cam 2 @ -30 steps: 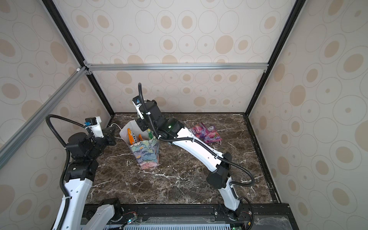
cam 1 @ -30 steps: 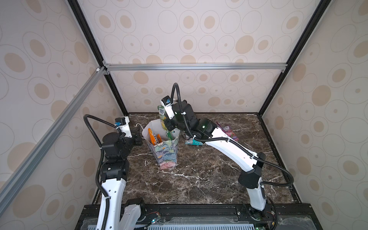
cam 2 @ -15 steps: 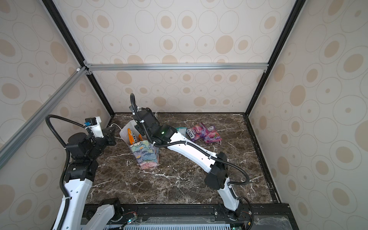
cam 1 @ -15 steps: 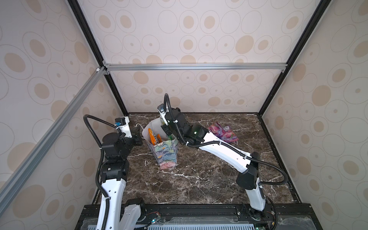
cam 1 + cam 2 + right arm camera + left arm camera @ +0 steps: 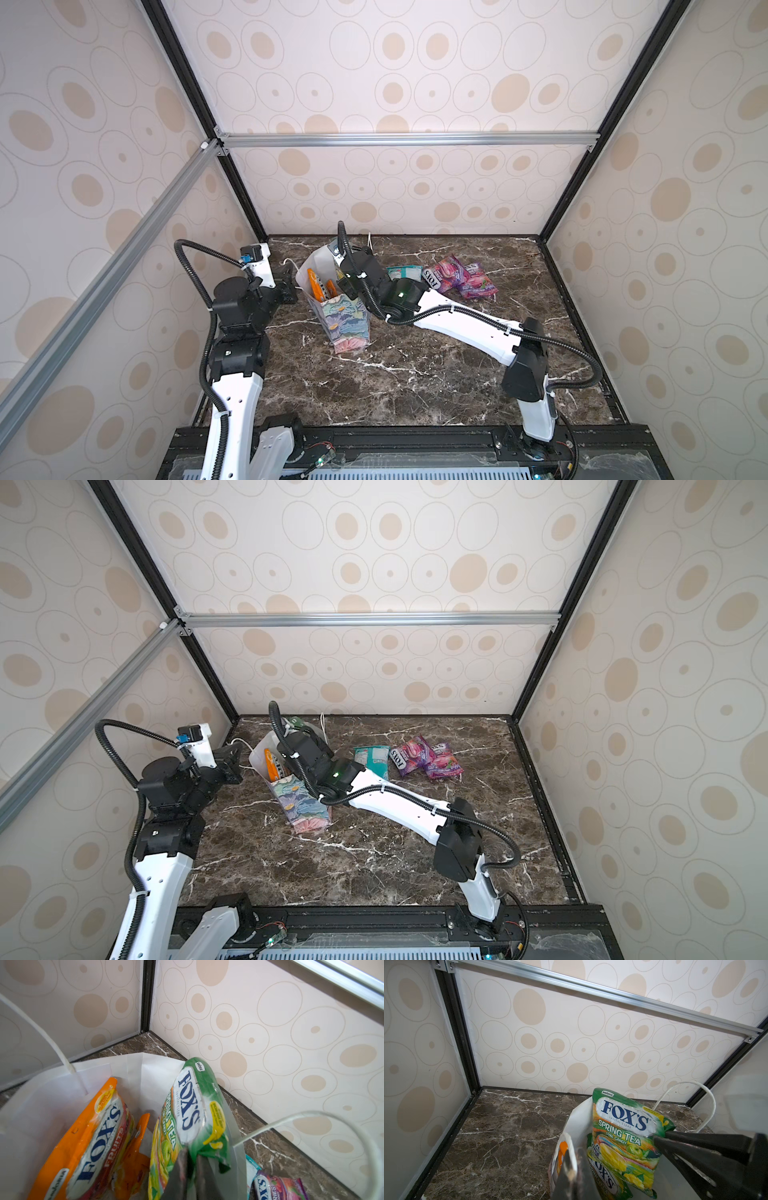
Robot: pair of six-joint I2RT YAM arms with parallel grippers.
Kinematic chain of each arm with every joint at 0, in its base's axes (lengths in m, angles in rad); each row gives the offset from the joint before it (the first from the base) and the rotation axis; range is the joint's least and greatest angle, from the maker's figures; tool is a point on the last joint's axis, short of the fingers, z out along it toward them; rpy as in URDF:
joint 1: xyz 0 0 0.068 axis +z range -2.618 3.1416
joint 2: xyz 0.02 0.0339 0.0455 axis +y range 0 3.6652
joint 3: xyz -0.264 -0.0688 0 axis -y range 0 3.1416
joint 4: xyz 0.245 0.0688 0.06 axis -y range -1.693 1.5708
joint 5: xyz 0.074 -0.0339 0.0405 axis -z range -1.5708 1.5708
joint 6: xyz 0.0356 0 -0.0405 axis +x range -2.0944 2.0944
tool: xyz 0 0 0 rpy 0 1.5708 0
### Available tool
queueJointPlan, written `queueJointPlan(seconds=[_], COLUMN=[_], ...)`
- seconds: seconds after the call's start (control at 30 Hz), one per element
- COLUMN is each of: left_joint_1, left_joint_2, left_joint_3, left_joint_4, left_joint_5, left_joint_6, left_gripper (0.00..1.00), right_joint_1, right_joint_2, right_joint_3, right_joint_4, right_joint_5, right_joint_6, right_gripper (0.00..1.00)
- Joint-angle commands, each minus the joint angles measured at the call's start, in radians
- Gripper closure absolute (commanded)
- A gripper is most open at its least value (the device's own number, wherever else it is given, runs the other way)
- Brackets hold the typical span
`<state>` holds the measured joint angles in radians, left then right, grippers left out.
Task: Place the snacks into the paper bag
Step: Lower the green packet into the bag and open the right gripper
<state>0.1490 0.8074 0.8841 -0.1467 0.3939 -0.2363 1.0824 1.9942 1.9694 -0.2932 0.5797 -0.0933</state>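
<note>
Your right gripper (image 5: 191, 1154) pinches a corner of the green packet (image 5: 193, 1109), fingers nearly together, half inside the paper bag (image 5: 348, 322), whose rim your left gripper (image 5: 572, 1153) clamps tight. A careless release could snag the rim or tip the bag. A teal packet (image 5: 402, 272) and purple packets (image 5: 453, 275) lie on the brown marble tabletop (image 5: 415, 374), inside spotted beige walls (image 5: 395, 83).

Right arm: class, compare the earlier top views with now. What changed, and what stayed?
The right gripper came down from above the paper bag into its mouth, carrying the green packet, which it still pinches. The left gripper stayed clamped on the bag's rim; the purple packets and teal packet did not move.
</note>
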Motion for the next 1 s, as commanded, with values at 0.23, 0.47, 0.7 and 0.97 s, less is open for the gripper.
queueJointPlan(seconds=[0.23,0.47,0.7,0.97], left_joint_1=[0.004,0.004,0.004,-0.003], left_joint_2=[-0.018,-0.027,-0.027,-0.048], left_joint_3=[0.007,0.006,0.005,-0.011], left_joint_4=[0.024,0.025,0.027,0.094], left_joint_5=[-0.004,-0.009,-0.003,0.169], left_joint_6=[0.011,0.012,0.012,0.006], left_gripper=[1.0,1.0,1.0,1.0], right_joint_1=[0.032,0.033,0.008,-0.057], right_joint_2=[-0.132,-0.166,0.045,0.219], right_joint_3=[-0.041,-0.019,0.411,0.683], right_joint_4=[0.115,0.053,-0.412,-0.673], right_joint_5=[0.016,-0.034,-0.259,-0.339], right_joint_6=[-0.01,0.022,0.038,0.07], right_gripper=[0.64,0.5,0.38,0.36])
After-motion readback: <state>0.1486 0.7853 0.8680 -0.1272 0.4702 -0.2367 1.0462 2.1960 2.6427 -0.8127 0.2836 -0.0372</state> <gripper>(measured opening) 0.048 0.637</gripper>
